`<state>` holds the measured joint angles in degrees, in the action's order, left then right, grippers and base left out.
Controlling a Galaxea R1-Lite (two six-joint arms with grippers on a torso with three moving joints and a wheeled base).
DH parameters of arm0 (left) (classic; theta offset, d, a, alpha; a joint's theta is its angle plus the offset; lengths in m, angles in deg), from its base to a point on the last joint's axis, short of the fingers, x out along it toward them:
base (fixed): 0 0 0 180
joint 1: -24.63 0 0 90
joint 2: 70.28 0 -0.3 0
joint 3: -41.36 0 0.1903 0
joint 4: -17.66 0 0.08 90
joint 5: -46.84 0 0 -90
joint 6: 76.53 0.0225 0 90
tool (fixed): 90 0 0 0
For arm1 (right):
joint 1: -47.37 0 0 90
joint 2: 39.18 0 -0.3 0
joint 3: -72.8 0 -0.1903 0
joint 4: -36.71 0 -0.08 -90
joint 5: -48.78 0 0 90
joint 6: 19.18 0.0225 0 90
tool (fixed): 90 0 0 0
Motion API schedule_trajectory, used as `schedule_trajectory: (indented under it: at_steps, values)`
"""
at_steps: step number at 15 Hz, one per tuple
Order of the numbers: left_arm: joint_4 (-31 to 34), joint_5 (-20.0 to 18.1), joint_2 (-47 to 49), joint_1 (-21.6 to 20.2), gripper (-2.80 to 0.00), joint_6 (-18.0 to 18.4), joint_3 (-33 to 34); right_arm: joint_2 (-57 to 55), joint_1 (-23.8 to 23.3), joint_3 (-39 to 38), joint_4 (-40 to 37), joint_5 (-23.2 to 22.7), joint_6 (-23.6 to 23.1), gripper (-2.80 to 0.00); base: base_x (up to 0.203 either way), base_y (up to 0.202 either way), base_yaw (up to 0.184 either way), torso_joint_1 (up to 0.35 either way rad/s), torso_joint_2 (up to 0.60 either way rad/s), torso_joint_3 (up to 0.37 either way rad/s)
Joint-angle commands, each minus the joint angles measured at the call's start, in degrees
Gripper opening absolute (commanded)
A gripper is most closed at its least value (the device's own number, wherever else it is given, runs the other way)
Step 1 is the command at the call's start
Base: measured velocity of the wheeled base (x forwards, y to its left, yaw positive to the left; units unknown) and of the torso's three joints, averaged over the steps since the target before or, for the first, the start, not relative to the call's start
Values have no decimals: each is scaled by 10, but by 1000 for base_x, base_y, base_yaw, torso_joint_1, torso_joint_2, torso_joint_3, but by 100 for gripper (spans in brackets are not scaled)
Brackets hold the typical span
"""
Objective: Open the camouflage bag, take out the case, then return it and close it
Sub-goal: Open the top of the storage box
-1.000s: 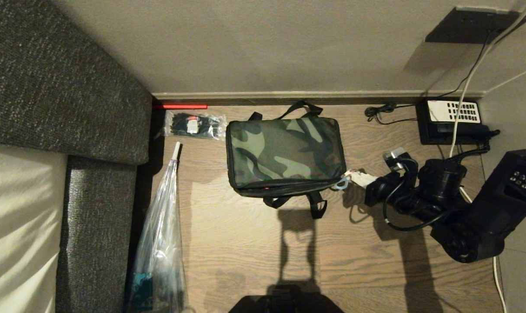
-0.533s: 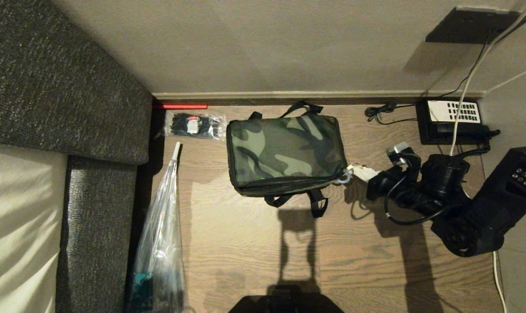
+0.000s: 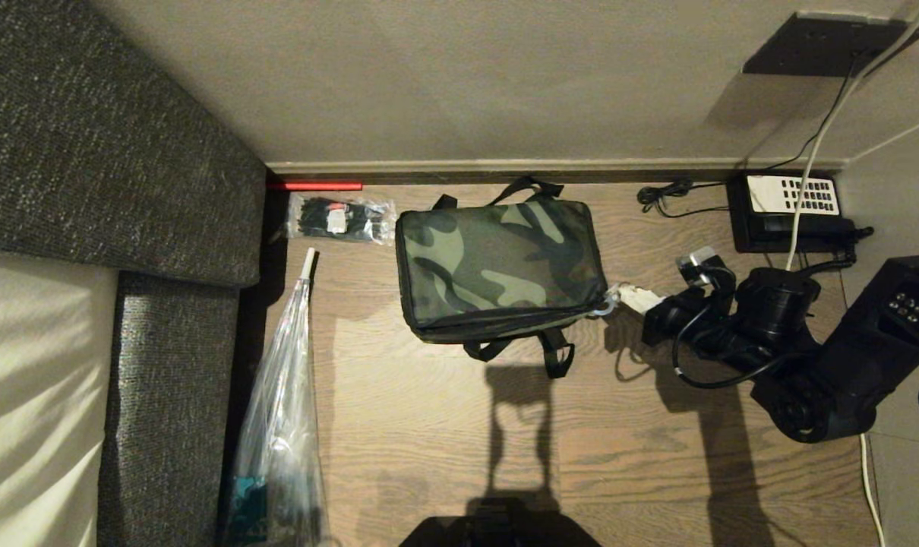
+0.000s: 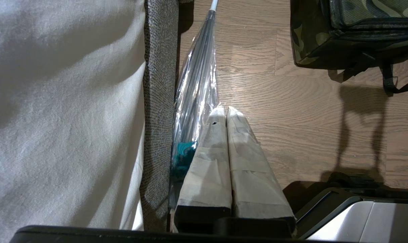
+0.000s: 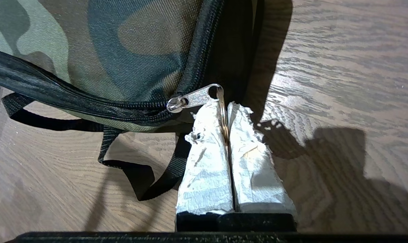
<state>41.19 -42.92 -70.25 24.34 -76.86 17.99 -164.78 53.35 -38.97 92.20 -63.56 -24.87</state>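
Because the camouflage bag (image 3: 499,266) needs unzipping, my right claw (image 5: 227,113) is pinched tight on its zip ring (image 5: 223,111).

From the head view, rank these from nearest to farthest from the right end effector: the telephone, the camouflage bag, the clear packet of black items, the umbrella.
1. camouflage bag: right end effector is at its near right corner, shut on the zip pull ring.
2. telephone: by the wall, at the right.
3. clear packet: beyond the bag's far left corner.
4. umbrella: beside the sofa, at the left.
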Motion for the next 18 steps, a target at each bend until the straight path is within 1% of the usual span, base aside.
schedule_trajectory:
  at_steps: [1,8,11,18]
  values:
    - [0,0,-1,0,-280,0,1,-9,0,12,6,-1,0,-280,0,0,0,0,0,0]
    - [0,0,-1,0,-280,0,1,-22,0,49,5,-2,0,-280,0,0,0,0,0,0]
    - [0,0,-1,0,-280,0,1,-36,1,82,6,-2,0,-280,0,0,0,0,0,0]
    - [0,0,-1,-1,-280,0,1,-64,4,132,11,-2,5,-280,0,0,0,0,0,0]
